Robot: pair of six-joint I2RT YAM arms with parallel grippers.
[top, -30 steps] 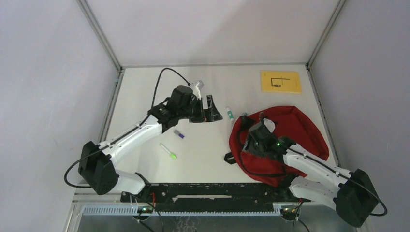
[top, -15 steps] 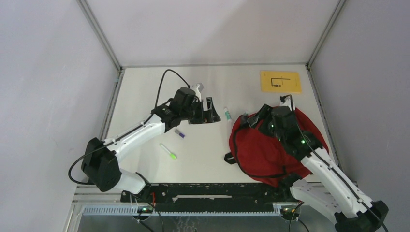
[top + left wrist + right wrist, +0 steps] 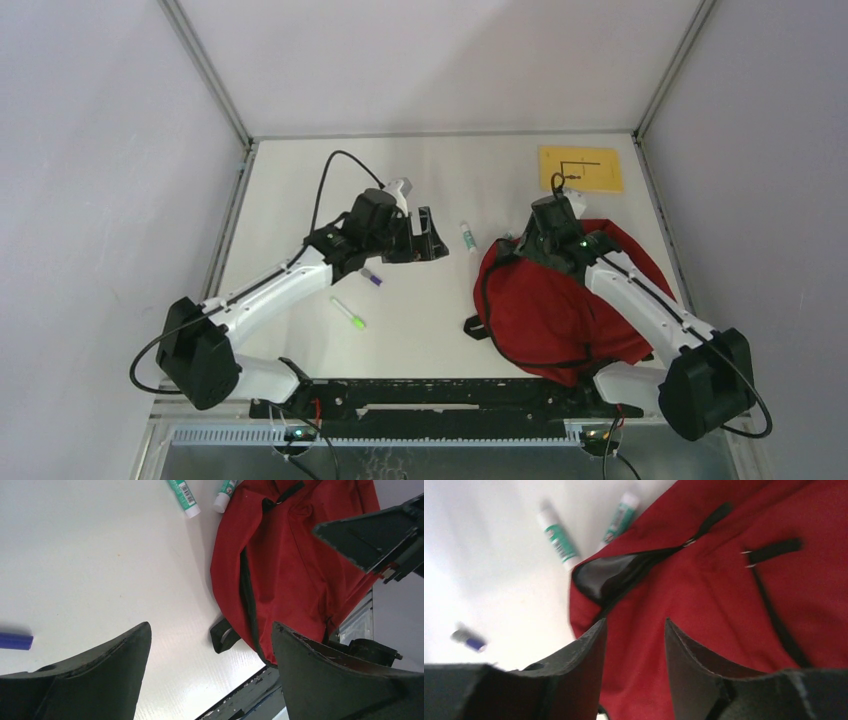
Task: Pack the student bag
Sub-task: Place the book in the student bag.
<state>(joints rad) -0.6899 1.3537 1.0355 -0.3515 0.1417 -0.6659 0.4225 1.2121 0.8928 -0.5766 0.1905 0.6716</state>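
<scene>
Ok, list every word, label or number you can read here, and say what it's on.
No text is readable.
Yellow card: black line marks only, no words legible.
Green-labelled tube: print too small to read.
Second tube beside it: label too blurred.
The student bag: no lettering seen.

Lab cell: grey panels (image 3: pixel 100 150), aluminium frame (image 3: pixel 205 70)

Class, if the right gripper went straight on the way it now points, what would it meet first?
Probably the student bag: its red fabric fills the line ahead, though depth is unclear.
</scene>
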